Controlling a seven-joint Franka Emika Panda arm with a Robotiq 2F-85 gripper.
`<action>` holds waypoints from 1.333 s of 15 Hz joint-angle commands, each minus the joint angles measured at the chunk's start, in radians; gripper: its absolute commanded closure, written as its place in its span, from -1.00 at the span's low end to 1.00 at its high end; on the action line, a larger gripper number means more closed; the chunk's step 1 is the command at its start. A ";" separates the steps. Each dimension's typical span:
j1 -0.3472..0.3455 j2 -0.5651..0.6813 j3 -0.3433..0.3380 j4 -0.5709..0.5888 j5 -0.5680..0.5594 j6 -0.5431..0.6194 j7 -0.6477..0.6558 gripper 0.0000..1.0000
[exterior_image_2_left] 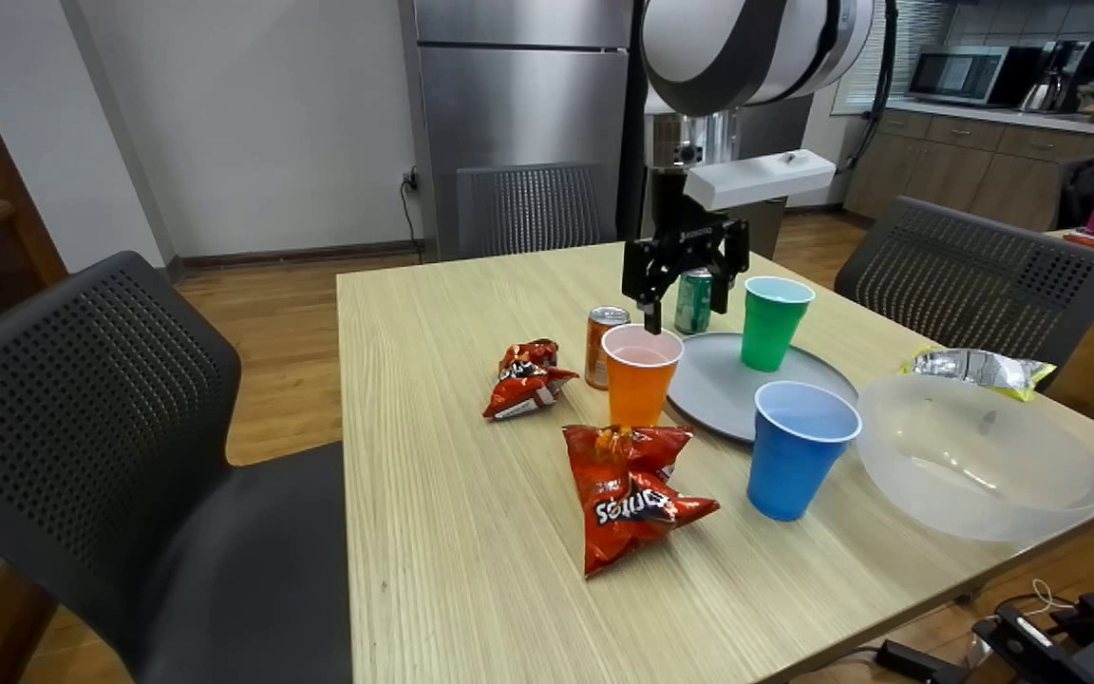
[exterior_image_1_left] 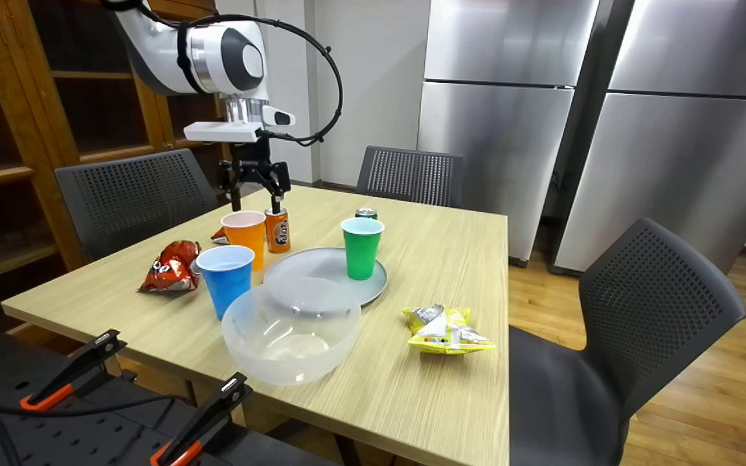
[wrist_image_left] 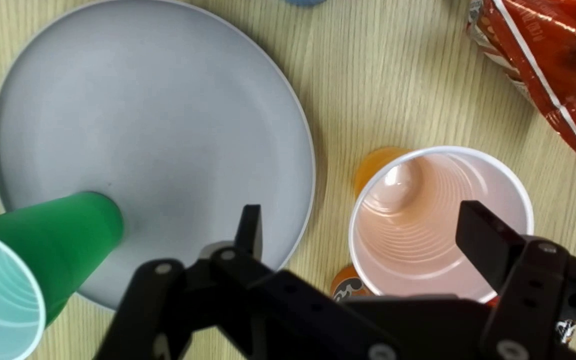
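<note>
My gripper (wrist_image_left: 361, 219) hangs above the table, its jaws wide apart with nothing held between them. In the wrist view the right finger overlaps the mouth of an upright orange cup (wrist_image_left: 413, 240), and the left one lies over the edge of a grey plate (wrist_image_left: 158, 110). How high the fingertips are above the cup rim, I cannot tell. An orange Fanta can (exterior_image_1_left: 278, 232) stands close to that cup, mostly hidden in the wrist view. On the plate stands a green cup (wrist_image_left: 75, 227). A green can (exterior_image_2_left: 694, 304) is behind the plate in an exterior view.
A blue cup (exterior_image_1_left: 226, 281) and a translucent bowl (exterior_image_1_left: 292, 343) stand near one table edge. Two red chip bags, one larger bag (exterior_image_2_left: 628, 503) and one smaller bag (exterior_image_2_left: 520, 382), lie near the orange cup. A yellow bag (exterior_image_1_left: 451, 333) lies past the bowl. Chairs surround the table.
</note>
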 commanded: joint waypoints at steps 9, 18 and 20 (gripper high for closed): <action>0.025 0.145 -0.023 0.150 -0.037 -0.040 0.108 -1.00; 0.033 0.183 -0.023 0.198 -0.031 -0.051 0.106 0.64; 0.033 0.184 -0.023 0.201 -0.031 -0.053 0.103 0.94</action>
